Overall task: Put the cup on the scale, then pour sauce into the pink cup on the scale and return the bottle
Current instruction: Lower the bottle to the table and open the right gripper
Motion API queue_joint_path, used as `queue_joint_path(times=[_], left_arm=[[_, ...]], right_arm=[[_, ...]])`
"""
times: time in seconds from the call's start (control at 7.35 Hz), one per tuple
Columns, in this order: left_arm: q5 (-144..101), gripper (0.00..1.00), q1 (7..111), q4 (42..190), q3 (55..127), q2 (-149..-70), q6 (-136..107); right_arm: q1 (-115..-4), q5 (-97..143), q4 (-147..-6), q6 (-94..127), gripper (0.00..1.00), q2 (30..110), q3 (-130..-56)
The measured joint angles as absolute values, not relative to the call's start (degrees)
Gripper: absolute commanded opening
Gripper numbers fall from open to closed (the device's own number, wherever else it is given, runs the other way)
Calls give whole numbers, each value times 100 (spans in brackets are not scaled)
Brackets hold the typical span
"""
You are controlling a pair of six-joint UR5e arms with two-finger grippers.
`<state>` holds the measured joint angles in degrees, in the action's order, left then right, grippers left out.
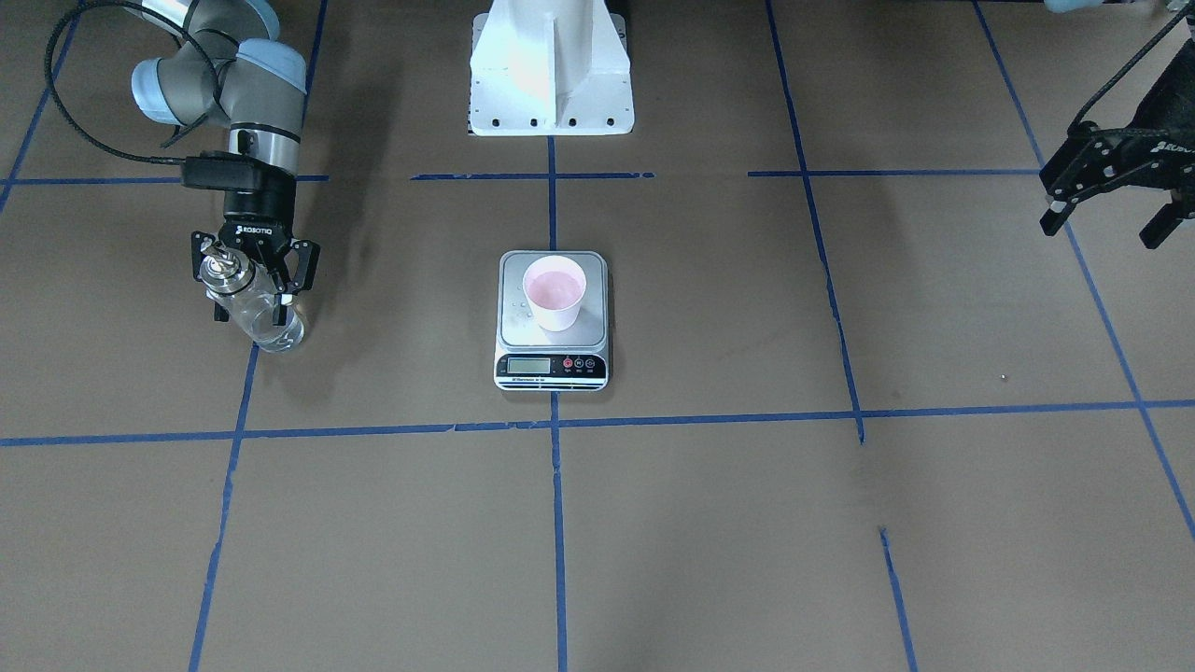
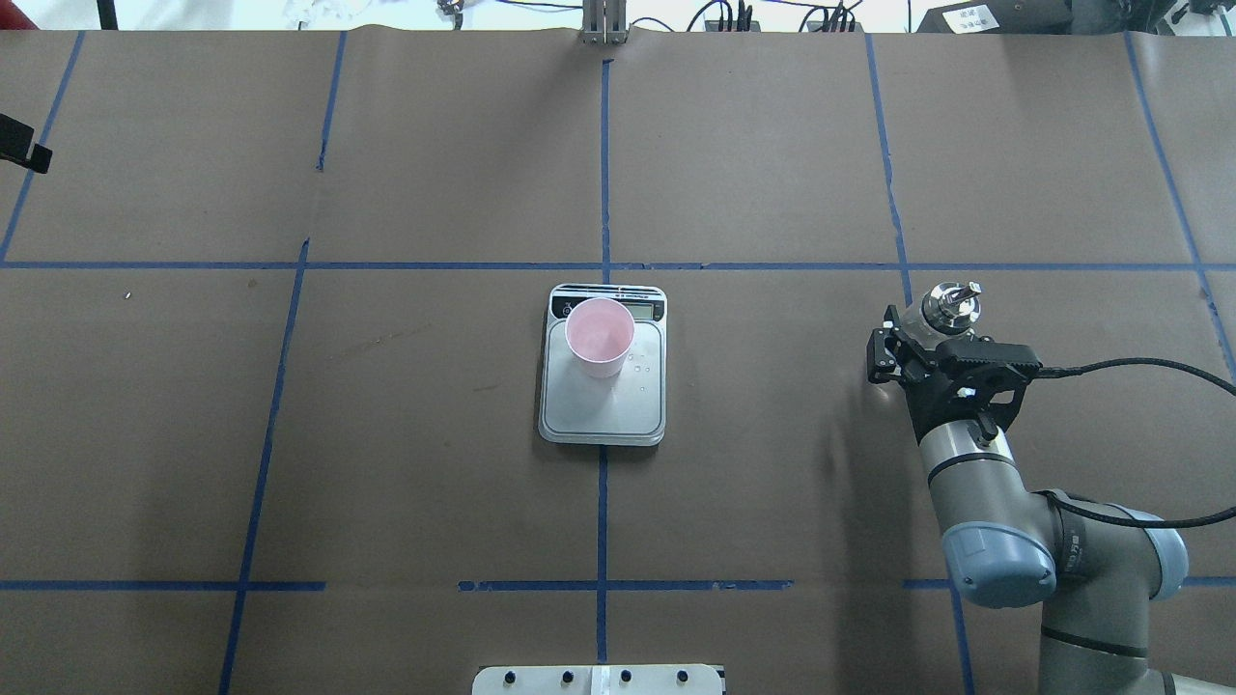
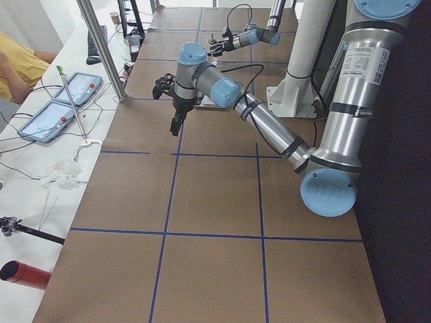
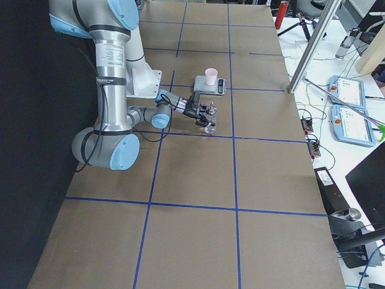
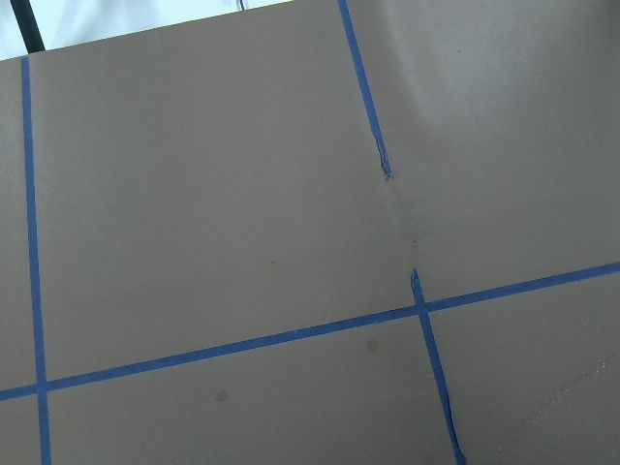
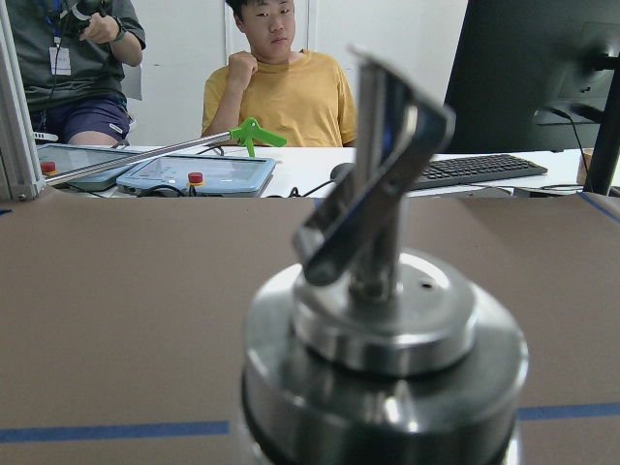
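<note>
Tabletop [image 2: 386, 434]: brown paper is covering it, and blue tape lines [image 2: 603, 193] are running across it in a grid.
Scale [image 2: 603, 413]: is sitting at the middle of the tabletop, with its display end pointing to the far side, away from the robot.
Cup [image 2: 600, 338]: is standing upright on the scale's silver platform, toward the display end.
Bottle [image 1: 254, 315]: is standing upright well to the right of the scale, silver cap and spout on top. Whether its base is touching the tabletop cannot be told.
Right end effector [image 1: 252, 297]: is pinching the bottle, its fingers pressing on the upper glass.
Left end effector [image 1: 1106, 227]: is hanging far out on the left, fingers spread, holding nothing.
Person [image 6: 281, 92]: is sitting in a yellow shirt beyond the far edge.
</note>
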<state>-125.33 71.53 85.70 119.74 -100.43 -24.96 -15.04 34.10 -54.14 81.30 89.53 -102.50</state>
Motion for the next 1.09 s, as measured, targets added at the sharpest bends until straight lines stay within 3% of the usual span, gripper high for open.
queue_joint_path(times=[0.27,0.41,1.09], left_arm=[[-12537,100,7154,8564,11994,-10043,-2502],[-12537,100,7154,8562,12009,-10041,-2504],[-12542,100,7154,8558,12029,-10046,-2509]], right_arm=[[-1504,3470,-5414,8130,0,8956,-10235],[-1508,3492,-5414,8130,98,8958,-10233],[-1512,3659,-5410,8103,100,8995,-10277]])
